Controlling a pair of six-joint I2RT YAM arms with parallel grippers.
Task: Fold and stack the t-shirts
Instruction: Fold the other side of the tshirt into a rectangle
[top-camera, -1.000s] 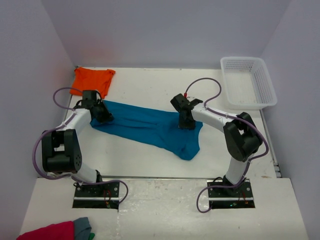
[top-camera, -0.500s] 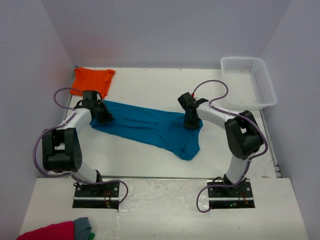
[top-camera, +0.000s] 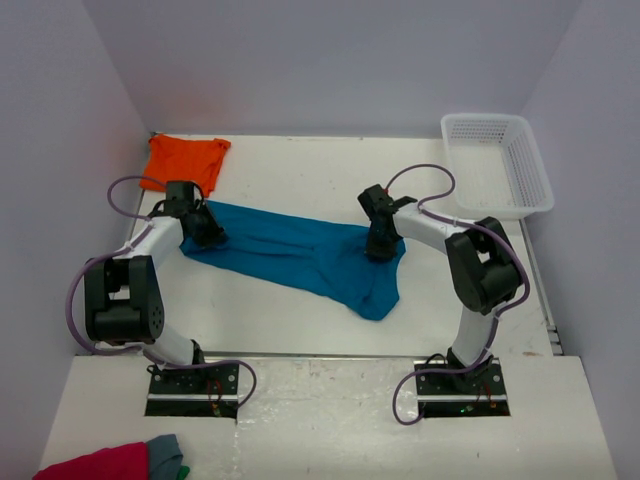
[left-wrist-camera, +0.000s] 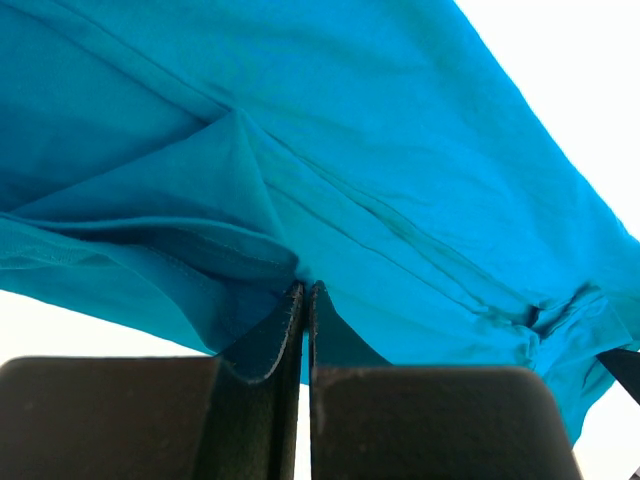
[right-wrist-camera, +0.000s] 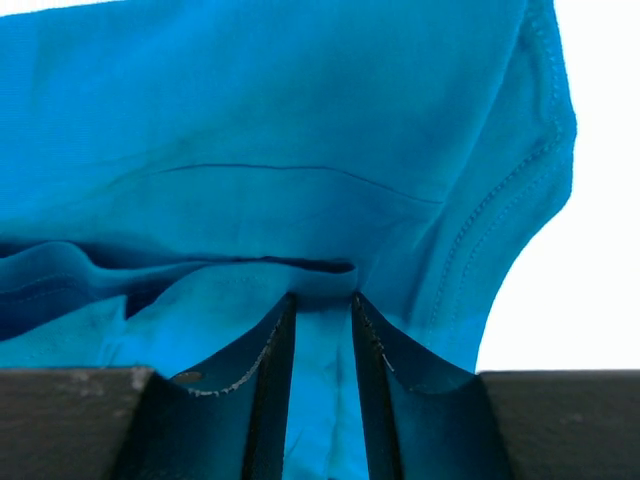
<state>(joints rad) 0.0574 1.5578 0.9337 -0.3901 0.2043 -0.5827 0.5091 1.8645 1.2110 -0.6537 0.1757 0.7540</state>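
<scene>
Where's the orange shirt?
In the top view, the orange t-shirt lies at the far left corner of the table, just beyond the left tool and the teal t-shirt.

R gripper (top-camera: 380, 246) moved right and slightly toward the bases vs 1 s ago, wrist lower. Tips now at teal tee (top-camera: 290, 252) right edge, hem fold between fingers.

White table (top-camera: 290, 178): teal t-shirt (top-camera: 290, 255) spread centre, orange t-shirt (top-camera: 185, 158) far-left corner, white basket (top-camera: 497, 209) far right.
</scene>
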